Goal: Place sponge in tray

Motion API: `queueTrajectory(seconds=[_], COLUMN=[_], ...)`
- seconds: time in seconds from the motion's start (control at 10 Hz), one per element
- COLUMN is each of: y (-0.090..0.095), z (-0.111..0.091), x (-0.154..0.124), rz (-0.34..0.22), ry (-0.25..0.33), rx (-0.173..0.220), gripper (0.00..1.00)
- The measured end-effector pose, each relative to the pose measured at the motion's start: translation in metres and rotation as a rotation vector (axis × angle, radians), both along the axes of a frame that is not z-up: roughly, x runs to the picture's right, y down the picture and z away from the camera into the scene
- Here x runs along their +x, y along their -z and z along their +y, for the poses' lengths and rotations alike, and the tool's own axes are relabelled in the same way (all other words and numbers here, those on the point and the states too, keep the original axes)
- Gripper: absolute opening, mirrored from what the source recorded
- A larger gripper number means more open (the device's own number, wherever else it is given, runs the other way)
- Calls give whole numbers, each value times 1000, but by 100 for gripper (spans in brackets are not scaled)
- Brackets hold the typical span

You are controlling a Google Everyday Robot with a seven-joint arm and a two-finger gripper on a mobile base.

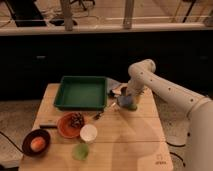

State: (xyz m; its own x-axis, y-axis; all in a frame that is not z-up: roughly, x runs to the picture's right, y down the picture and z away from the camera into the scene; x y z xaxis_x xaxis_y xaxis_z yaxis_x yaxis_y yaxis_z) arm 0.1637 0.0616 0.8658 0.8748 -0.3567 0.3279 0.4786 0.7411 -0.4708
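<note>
The green tray lies at the back left of the wooden table, with nothing in it. Just right of it, my gripper points down well above the tabletop, shut. The green sponge shows at its fingertips, partly hidden by the hand, and appears to be held between them. About a hand's width separates the sponge from the tray's right rim.
An orange plate with a dark lump, a white cup, a pale green blob and a dark bowl holding an orange ball sit at the front left. A small dark utensil lies by the tray's corner.
</note>
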Motion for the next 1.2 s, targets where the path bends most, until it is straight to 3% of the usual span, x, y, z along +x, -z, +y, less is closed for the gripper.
queueTrajectory(seconds=[0.5, 1.2], y=[6, 9], z=[-7, -24], x=[6, -11], rz=[-10, -54], ry=[-8, -7], rx=[2, 24], gripper=[2, 2])
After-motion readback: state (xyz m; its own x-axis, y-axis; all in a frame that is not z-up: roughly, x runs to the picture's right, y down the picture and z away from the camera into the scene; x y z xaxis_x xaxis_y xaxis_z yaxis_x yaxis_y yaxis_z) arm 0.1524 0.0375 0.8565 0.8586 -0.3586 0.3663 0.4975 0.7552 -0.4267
